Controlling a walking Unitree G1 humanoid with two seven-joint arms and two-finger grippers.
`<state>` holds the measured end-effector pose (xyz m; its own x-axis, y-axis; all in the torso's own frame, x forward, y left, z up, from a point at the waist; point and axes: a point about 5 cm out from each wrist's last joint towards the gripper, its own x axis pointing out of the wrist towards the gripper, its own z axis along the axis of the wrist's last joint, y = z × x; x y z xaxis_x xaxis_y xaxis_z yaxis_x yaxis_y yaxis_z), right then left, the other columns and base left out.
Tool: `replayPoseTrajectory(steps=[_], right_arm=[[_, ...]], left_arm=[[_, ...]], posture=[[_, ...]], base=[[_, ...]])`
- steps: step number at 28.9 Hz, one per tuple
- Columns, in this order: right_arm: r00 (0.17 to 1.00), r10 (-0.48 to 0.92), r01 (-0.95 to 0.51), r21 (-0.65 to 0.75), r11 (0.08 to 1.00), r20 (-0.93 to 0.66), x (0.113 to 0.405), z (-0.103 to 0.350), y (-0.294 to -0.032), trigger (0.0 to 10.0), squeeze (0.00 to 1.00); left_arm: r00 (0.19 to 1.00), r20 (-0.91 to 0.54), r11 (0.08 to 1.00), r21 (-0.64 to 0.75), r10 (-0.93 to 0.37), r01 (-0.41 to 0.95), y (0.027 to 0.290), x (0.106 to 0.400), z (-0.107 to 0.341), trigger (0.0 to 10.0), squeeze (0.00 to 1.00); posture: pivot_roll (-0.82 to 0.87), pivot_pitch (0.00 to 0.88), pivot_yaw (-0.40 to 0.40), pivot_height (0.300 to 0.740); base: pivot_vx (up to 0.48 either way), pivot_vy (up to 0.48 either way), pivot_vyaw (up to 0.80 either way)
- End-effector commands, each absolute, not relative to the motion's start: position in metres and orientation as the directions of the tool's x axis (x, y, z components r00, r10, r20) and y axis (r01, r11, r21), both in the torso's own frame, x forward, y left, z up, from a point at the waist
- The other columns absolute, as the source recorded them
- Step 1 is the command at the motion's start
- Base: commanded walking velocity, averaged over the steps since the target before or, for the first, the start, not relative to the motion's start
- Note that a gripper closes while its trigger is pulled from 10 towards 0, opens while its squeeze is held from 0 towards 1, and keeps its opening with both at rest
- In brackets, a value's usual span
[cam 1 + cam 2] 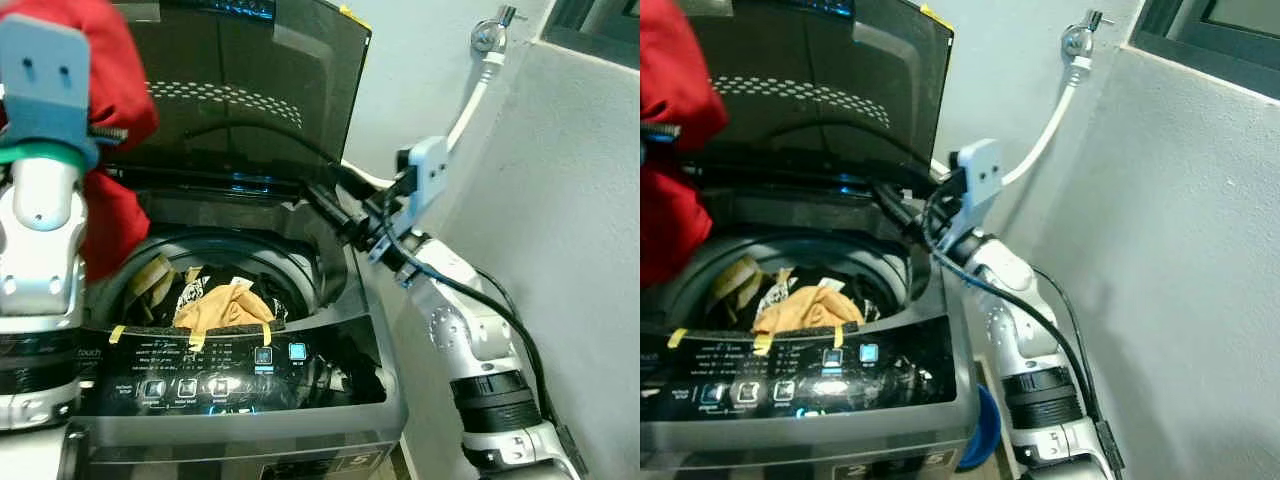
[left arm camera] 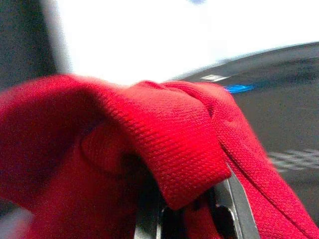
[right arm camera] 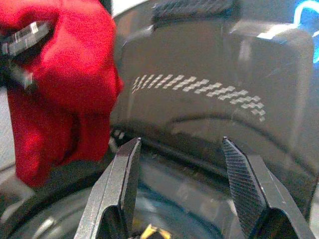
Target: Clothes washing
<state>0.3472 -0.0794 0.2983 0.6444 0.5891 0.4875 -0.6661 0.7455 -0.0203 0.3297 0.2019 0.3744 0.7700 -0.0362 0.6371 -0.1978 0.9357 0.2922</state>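
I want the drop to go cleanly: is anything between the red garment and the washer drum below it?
Nothing visible blocks it. The red garment hangs from the left pincer over the open drum, lid raised. The right pincer, open, sits at the drum's right rim, beside the path.

One washer [image 1: 330,400], one red garment [image 1: 110,215], two pincers.

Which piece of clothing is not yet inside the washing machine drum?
The red knitted garment: it hangs from the left claw above the drum, while the mustard-yellow cloth lies inside.
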Motion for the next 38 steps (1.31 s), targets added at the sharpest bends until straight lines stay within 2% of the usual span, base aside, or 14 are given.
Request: replayPoseTrajectory(steps=[1, 3, 5, 8, 10, 13, 18, 22, 25, 28, 30, 35, 36, 38], right_arm=[[0.67, 0.546, -0.632, 0.001, 0.775, 0.503, 0.349, 0.299, -0.087, 10.0, 0.0], [0.67, 0.543, -0.63, -0.001, 0.777, 0.507, 0.346, 0.298, -0.089, 10.0, 0.0], [0.665, 0.548, -0.631, -0.01, 0.775, 0.506, 0.344, 0.297, -0.089, 10.0, 0.0], [0.646, 0.584, -0.656, -0.033, 0.754, 0.492, 0.339, 0.294, -0.087, 10.0, 0.0], [0.594, 0.669, -0.706, -0.109, 0.7, 0.447, 0.331, 0.289, -0.085, 10.0, 0.0], [0.53, 0.763, -0.774, -0.156, 0.614, 0.372, 0.321, 0.285, -0.085, 10.0, 0.0], [0.454, 0.844, -0.832, -0.202, 0.516, 0.286, 0.309, 0.282, -0.09, 10.0, 0.0], [0.444, 0.854, -0.839, -0.209, 0.502, 0.272, 0.307, 0.282, -0.091, 10.0, 0.0], [0.381, 0.901, -0.876, -0.23, 0.423, 0.208, 0.298, 0.28, -0.096, 10.0, 0.0], [0.367, 0.91, -0.883, -0.235, 0.406, 0.192, 0.296, 0.28, -0.097, 10.0, 0.0], [0.274, 0.959, -0.936, -0.208, 0.283, 0.074, 0.283, 0.27, -0.093, 10.0, 0.0], [0.205, 0.979, -0.966, -0.159, 0.204, 0.006, 0.273, 0.263, -0.088, 10.0, 0.0], [0.197, 0.98, -0.969, -0.151, 0.195, -0.001, 0.272, 0.263, -0.087, 10.0, 0.0], [0.193, 0.981, -0.971, -0.147, 0.19, -0.004, 0.272, 0.263, -0.087, 10.0, 0.0]], left_arm=[[0.768, 0.595, 0.937, 0.35, -0.236, 0.017, 0.173, 0.331, 0.369, 10.0, 0.0], [0.756, 0.524, 0.9, 0.387, -0.393, 0.2, 0.156, 0.331, 0.357, 10.0, 0.0], [0.75, 0.478, 0.871, 0.414, -0.456, 0.266, 0.15, 0.333, 0.349, 10.0, 0.0], [0.805, 0.399, 0.86, 0.445, -0.439, 0.249, 0.159, 0.34, 0.339, 10.0, 0.0], [0.877, 0.282, 0.844, 0.49, -0.388, 0.216, 0.177, 0.348, 0.325, 10.0, 0.0], [0.933, 0.177, 0.801, 0.577, -0.314, 0.16, 0.202, 0.352, 0.312, 10.0, 0.0], [0.973, 0.078, 0.766, 0.632, -0.218, 0.121, 0.229, 0.353, 0.304, 10.0, 0.0], [0.974, 0.069, 0.763, 0.635, -0.214, 0.122, 0.232, 0.353, 0.303, 10.0, 0.0], [0.979, 0.053, 0.771, 0.625, -0.197, 0.122, 0.237, 0.353, 0.303, 10.0, 0.0], [0.978, 0.049, 0.776, 0.617, -0.203, 0.13, 0.236, 0.353, 0.302, 10.0, 0.0], [0.928, 0.038, 0.807, 0.508, -0.37, 0.301, 0.215, 0.358, 0.28, 10.0, 0.0], [0.908, -0.02, 0.809, 0.445, -0.419, 0.383, 0.207, 0.363, 0.262, 10.0, 0.0], [0.908, -0.04, 0.817, 0.42, -0.418, 0.395, 0.208, 0.363, 0.26, 10.0, 1.0], [0.903, -0.053, 0.819, 0.401, -0.426, 0.41, 0.208, 0.362, 0.259, 10.0, 1.0]], posture=[[0.02, 0.008, -0.039, 0.74], [0.02, 0.009, -0.014, 0.74], [0.01, 0.008, -0.01, 0.74], [0.02, 0.009, 0.001, 0.74], [0.03, 0.009, 0.0, 0.74], [0.03, 0.011, 0.006, 0.74], [0.04, 0.009, 0.009, 0.74], [0.04, 0.009, 0.009, 0.74], [0.04, 0.009, 0.01, 0.74], [0.04, 0.008, 0.01, 0.74], [0.03, 0.009, 0.004, 0.74], [0.03, 0.013, 0.002, 0.74], [0.03, 0.016, 0.003, 0.74], [0.03, 0.017, 0.0, 0.74]], base=[[0.0, 0.0, 0.0], [0.0, 0.0, 0.0], [0.0, 0.0, 0.0], [0.0, 0.0, 0.0], [0.0, 0.0, 0.0], [0.0, 0.0, 0.0], [0.0, 0.0, 0.0], [0.0, 0.0, 0.0], [0.0, 0.0, 0.0], [0.0, 0.0, 0.0], [0.0, 0.0, 0.0], [0.0, 0.0, 0.0], [0.0, 0.0, 0.0], [0.0, 0.0, 0.0]])
